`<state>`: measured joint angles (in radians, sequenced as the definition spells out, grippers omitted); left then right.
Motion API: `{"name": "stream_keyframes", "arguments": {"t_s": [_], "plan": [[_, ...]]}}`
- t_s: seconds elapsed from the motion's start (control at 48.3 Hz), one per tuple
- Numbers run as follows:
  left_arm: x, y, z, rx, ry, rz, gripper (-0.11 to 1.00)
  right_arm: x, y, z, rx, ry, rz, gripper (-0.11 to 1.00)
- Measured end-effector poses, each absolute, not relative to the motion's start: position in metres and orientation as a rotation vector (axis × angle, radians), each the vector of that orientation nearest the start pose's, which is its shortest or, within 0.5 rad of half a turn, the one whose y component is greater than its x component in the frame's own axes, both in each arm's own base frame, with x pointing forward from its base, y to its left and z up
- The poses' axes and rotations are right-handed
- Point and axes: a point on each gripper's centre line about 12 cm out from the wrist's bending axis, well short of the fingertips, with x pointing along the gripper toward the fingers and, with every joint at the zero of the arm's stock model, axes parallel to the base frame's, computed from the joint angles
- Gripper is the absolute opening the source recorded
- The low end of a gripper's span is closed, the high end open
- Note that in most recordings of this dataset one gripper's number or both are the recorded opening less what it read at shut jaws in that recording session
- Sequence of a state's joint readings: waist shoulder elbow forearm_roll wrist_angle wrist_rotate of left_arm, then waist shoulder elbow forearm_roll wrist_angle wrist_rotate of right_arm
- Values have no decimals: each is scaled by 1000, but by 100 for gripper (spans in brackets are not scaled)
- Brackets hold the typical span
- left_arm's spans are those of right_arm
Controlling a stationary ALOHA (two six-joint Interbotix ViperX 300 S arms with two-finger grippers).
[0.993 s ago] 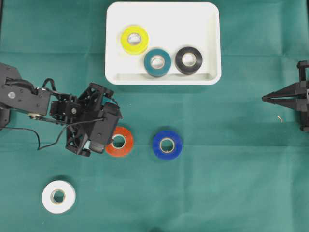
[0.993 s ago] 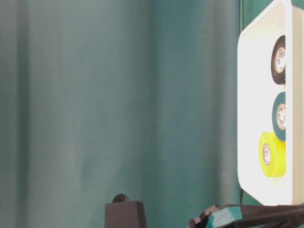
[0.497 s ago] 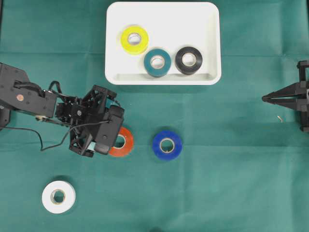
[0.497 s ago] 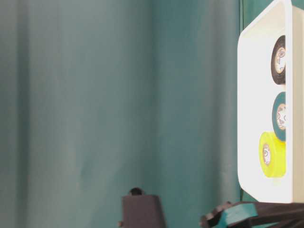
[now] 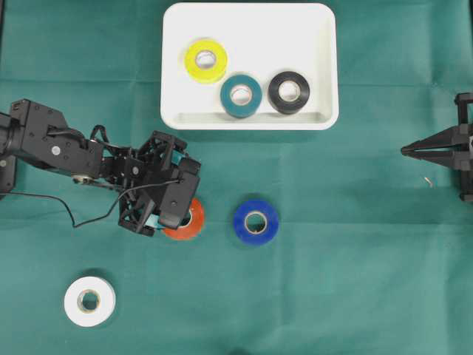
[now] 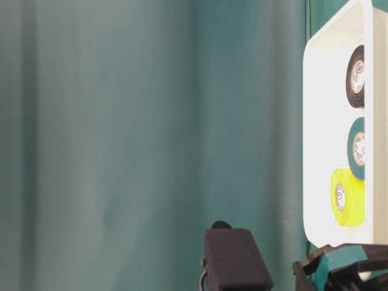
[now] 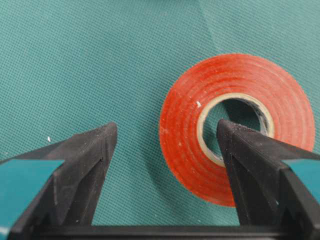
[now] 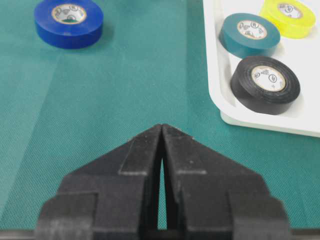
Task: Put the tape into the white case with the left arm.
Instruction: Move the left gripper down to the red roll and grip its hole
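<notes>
Tape rolls lie in two groups in the overhead view. Three already sit inside the white case (image 5: 325, 66) at the far edge of the green cloth (image 5: 355, 259): a yellow roll (image 5: 206, 61), a teal roll (image 5: 240, 95) and a black roll (image 5: 289, 92). Three remain on the cloth: an orange roll (image 5: 191, 222) near the middle, a blue roll (image 5: 256, 221) just beside it, and a white roll (image 5: 89, 300) toward the near left corner. The left gripper (image 5: 177, 214) hangs over the orange roll and hides part of it. The right gripper (image 5: 405, 151) rests at the right edge, well apart from every roll.

From table level, only the case (image 6: 324, 139) and its three rolls show clearly; a teal-banded finger (image 6: 336, 264) of the left gripper pokes in at the bottom.

The left wrist camera gives the clearest reading. The jaws stand wide, with nothing between them gripped: one finger (image 7: 85, 165) is over bare cloth beside the orange roll (image 7: 190, 130), the other (image 7: 255, 165) lines up with the roll's core hole. Whether either finger touches the roll I cannot tell.

The right wrist view shows its own jaws pressed together, holding nothing, with the blue roll (image 8: 68, 22) and the case (image 8: 260, 120) beyond.

By my judgement half the job is done; the orange roll is being approached, not yet grasped, and lifting and carrying to the case remain.
</notes>
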<state>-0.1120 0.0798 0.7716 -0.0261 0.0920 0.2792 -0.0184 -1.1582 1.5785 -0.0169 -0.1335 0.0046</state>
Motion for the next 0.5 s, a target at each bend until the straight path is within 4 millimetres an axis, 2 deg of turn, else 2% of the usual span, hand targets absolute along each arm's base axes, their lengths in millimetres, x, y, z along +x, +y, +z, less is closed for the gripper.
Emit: {"name": "stream_keyframes", "arguments": {"t_s": [0.331, 0.393, 0.497], "plan": [[350, -38, 99, 284, 924, -222, 78, 136, -2, 146, -9, 287, -14, -9], [350, -38, 99, 283, 924, -221, 72, 137, -2, 147, -9, 285, -13, -9], [349, -38, 98, 283, 927, -221, 46, 136, -2, 146, -9, 287, -14, -9]]}}
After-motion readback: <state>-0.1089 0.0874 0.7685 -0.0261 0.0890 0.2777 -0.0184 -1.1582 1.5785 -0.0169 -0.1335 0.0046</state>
